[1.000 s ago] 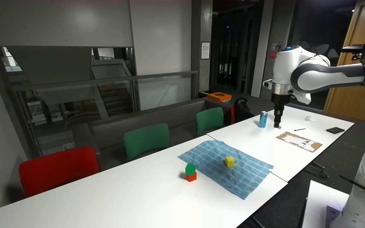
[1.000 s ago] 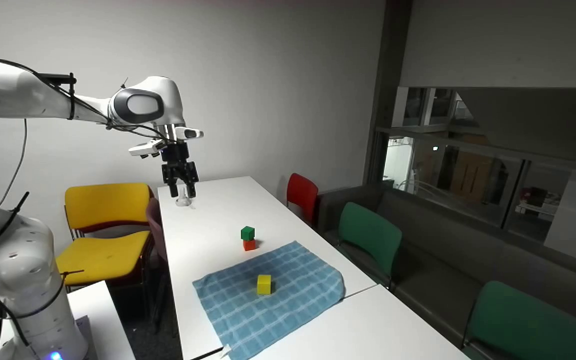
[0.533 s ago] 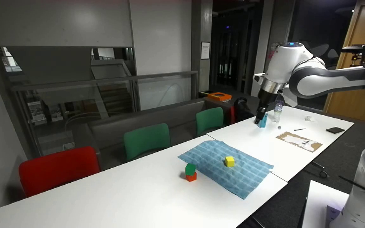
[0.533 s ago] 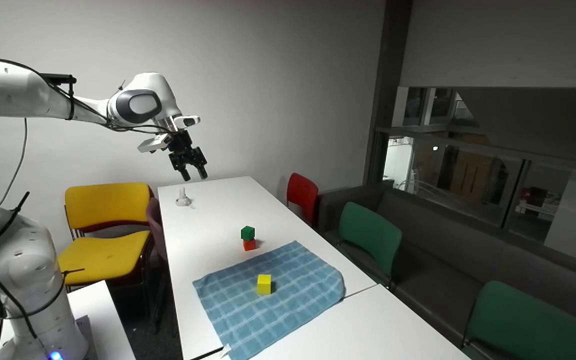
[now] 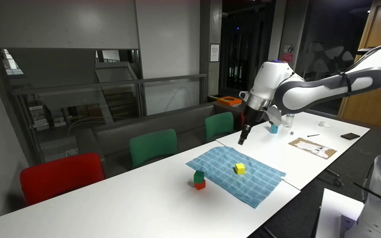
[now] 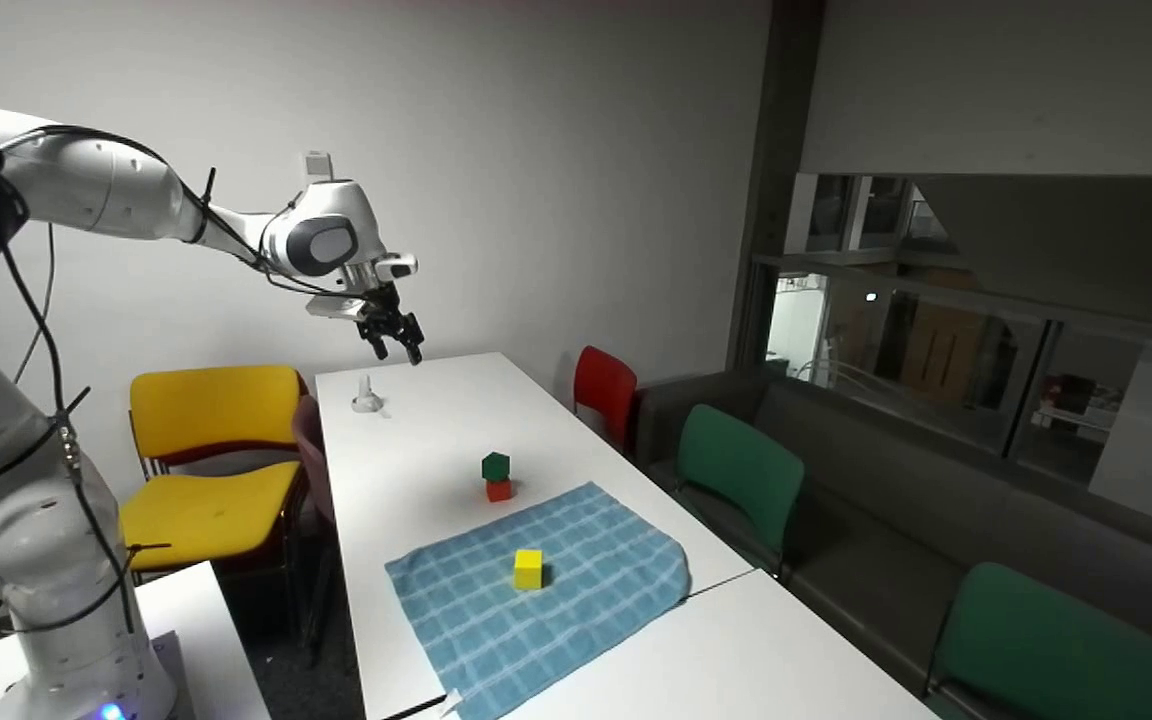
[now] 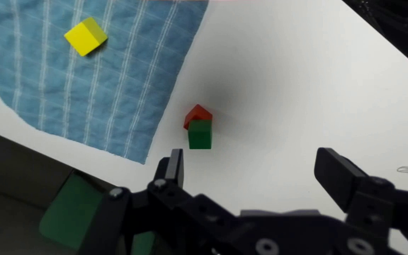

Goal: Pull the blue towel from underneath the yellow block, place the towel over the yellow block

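The blue towel [image 5: 222, 162] lies flat on the white table and also shows in an exterior view [image 6: 586, 620]. The yellow block [image 5: 240, 169] sits on top of the towel, near its middle, in both exterior views [image 6: 528, 569]. In the wrist view the yellow block [image 7: 85, 37] and part of the towel [image 7: 133, 63] are at the upper left. My gripper [image 6: 398, 354] is open and empty, raised above the table, apart from towel and block. Its fingers are wide apart in the wrist view [image 7: 250, 152].
A green block [image 7: 200, 136] is stacked on a red block [image 7: 197, 112] beside the towel, near my left finger in the wrist view. A blue can [image 5: 274, 129], a bottle [image 5: 289, 120] and a cardboard piece [image 5: 312, 148] are on the table. Green chairs [image 6: 741, 478] line its edge.
My arm and open gripper have swung left in an exterior view, away from the can and nearer the towel, and tilted. The towel and blocks have not moved.
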Available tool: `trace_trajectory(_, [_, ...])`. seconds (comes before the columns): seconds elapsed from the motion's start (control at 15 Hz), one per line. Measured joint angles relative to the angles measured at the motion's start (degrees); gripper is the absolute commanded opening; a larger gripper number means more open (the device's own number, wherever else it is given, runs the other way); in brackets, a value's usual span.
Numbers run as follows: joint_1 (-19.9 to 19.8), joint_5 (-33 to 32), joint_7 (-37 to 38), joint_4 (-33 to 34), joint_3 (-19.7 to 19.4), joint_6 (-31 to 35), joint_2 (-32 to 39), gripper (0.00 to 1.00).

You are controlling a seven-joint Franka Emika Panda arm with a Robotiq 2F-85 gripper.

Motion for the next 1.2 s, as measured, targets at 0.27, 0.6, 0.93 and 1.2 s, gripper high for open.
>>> trace_trajectory(0.27, [-0.06,4.46,-0.55,0.82,-1.05,1.75,6.02,1.0])
trace_trajectory(0.6, [-0.95,6.63,-4.15,-0.1,-4.67,1.77,9.18,1.0])
trace_trajectory(0.93, [-2.62,8.74,-12.07,-1.95,-8.33,3.08,8.79,1.0])
trace_trajectory(1.2, [-3.27,10.03,-15.96,-2.67,-9.93,3.49,8.29,1.0])
